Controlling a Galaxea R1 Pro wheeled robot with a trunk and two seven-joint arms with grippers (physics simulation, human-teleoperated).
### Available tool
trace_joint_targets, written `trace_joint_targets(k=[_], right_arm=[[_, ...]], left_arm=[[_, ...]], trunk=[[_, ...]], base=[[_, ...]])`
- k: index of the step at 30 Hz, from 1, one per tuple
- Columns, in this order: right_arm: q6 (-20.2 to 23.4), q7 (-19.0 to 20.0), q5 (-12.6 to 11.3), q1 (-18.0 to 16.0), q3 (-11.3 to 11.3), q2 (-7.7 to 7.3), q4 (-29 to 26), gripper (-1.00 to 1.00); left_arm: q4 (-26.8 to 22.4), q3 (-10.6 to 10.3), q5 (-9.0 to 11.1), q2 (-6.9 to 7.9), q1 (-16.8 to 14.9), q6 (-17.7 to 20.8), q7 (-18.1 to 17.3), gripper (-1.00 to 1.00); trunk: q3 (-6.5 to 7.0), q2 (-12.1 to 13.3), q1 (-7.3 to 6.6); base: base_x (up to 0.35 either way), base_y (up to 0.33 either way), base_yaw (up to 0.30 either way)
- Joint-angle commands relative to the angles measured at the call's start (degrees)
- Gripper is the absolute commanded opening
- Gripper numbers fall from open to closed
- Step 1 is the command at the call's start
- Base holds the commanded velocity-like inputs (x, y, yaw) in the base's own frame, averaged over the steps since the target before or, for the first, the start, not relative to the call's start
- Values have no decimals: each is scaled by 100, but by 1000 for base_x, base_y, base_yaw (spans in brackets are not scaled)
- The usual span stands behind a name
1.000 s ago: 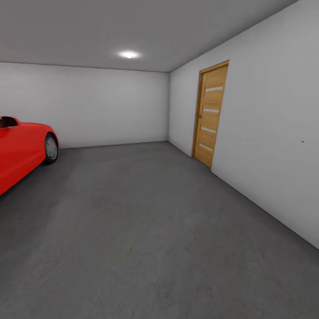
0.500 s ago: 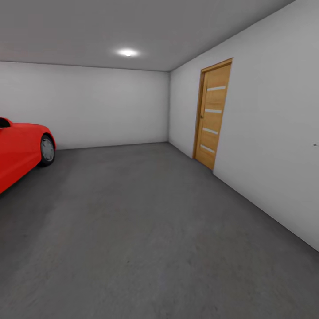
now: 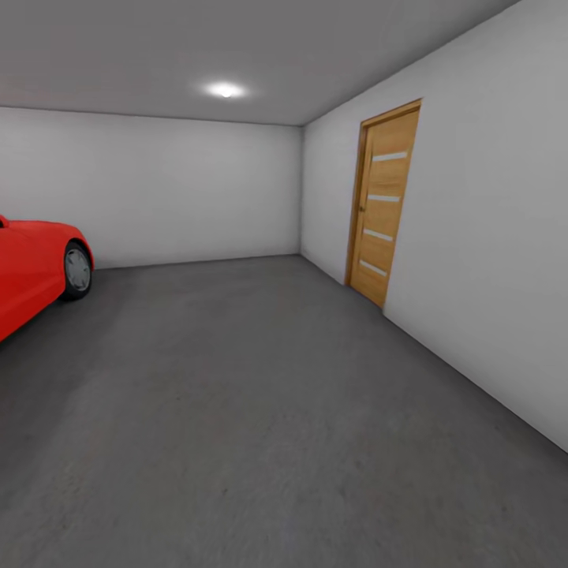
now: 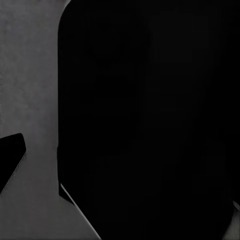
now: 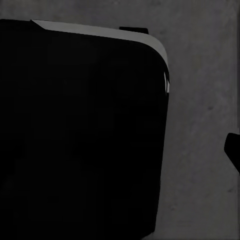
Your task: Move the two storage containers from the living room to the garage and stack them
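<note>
I am in the garage, facing its dark grey concrete floor [image 3: 260, 410] and plain white walls. The two storage containers are out of view, and so is the living room. In the left wrist view a large black part of my own body [image 4: 150, 120] stands over the floor [image 4: 30, 90], with a dark tip [image 4: 11, 160] at the picture's edge. The right wrist view is much the same: a black body panel [image 5: 80, 130], grey floor [image 5: 200, 150] and a dark tip [image 5: 233, 150] at the edge. The jaws' state is unreadable.
A red car [image 3: 31, 268] stands at the left with its wheel [image 3: 76, 270] toward me. A closed wooden door [image 3: 384, 213] is set in the right wall [image 3: 489, 260]. A ceiling light [image 3: 226, 90] glows ahead. Open floor runs between the car and the right wall.
The whole head view has shifted: the car sits farther left in the picture and the door a little farther right and larger, so the camera has moved. Nothing else changed.
</note>
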Motion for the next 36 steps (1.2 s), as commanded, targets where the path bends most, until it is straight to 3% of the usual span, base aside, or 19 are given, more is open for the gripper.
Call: trace_joint_targets(k=[1, 36], right_arm=[[-17, -7, 26, -3, 3, -1, 5, 100], [-11, -7, 26, -3, 3, -3, 5, 100]], left_arm=[[-3, 4, 52, -2, -1, -3, -2, 100], [-3, 3, 55, -9, -1, -7, -2, 100]], trunk=[[-5, -2, 3], [-5, -2, 3]], base=[[324, 0, 0], [324, 0, 0]])
